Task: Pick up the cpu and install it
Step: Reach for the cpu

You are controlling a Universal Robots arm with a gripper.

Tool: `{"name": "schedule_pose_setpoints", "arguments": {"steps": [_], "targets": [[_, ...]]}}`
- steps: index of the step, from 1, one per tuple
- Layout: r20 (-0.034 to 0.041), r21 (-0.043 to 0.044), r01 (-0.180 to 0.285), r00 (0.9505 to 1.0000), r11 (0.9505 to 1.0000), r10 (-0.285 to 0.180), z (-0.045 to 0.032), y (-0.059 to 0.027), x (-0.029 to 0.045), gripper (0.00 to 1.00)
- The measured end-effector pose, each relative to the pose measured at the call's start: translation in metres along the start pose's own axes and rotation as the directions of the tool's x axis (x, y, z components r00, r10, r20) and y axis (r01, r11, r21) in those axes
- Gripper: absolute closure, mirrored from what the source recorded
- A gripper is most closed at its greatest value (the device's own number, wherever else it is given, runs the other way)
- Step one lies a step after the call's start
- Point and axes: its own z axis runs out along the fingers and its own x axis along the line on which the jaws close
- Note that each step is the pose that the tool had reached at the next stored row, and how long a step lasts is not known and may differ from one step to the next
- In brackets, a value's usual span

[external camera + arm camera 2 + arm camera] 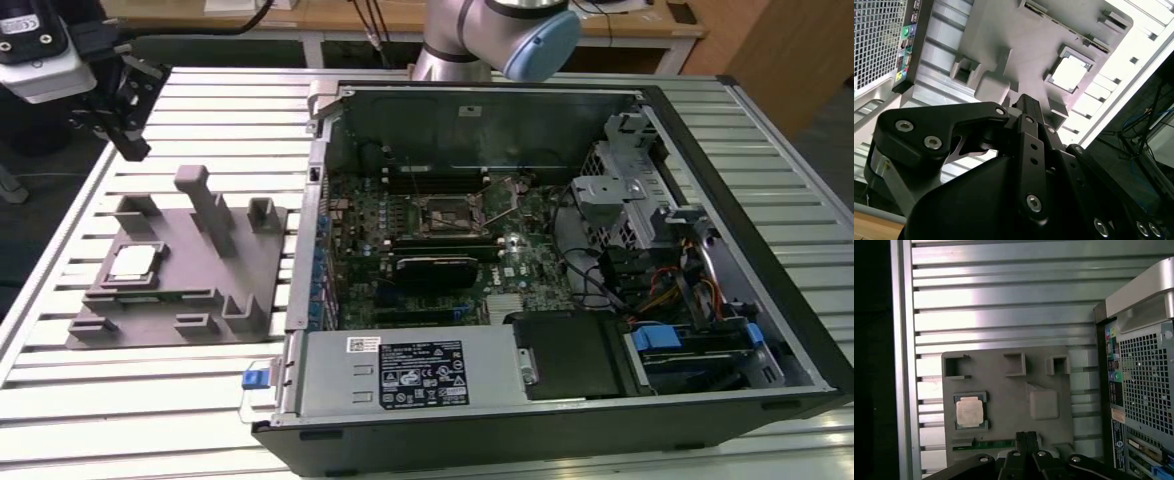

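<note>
In the first wrist view, the gripper [1026, 436] had its fingers pressed together, holding nothing, near the gray fixture [1004, 385]. The cpu [970, 411] lay in the fixture's square pocket. The second wrist view showed the cpu in that pocket. The exterior view added the open computer case [467, 110] and its socket [447, 210].

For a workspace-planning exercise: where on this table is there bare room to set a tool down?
Bare slotted table shows at the exterior view's bottom left, below the gray fixture, and above the fixture too. The fixture holds the cpu; the open computer case is packed.
</note>
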Motion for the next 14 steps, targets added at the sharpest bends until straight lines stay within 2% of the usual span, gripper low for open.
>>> {"name": "schedule_pose_setpoints", "arguments": {"steps": [7, 14], "targets": [[0.0000, 0.0001, 0.000, 1.0000, 1.0000, 0.000, 0.0105, -0.0014, 0.0115, 0.89], [0.0000, 0.0001, 0.000, 1.0000, 1.0000, 0.000, 0.0219, -0.0023, 0.0191, 0.89]]}}
